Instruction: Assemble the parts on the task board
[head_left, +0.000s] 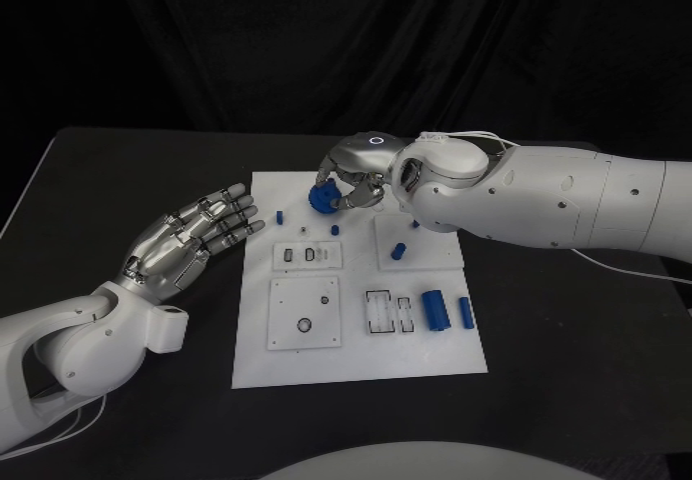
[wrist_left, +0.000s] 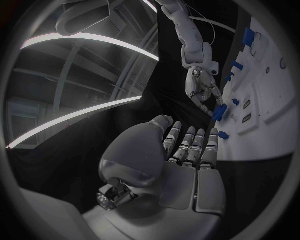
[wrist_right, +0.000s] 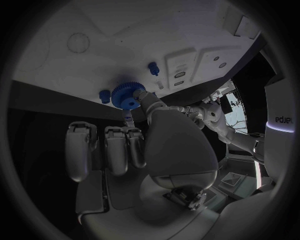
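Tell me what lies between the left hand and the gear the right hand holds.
In the head view, a small blue peg on the task board.

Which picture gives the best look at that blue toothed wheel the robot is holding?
The right wrist view: the blue gear shows its teeth, pinched by the right hand. In the head view, fingers partly hide it. In the left wrist view it is tiny.

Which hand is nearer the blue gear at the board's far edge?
Right. The right hand pinches the blue gear over the task board. The left hand hovers open beside the board's left edge, apart from the gear.
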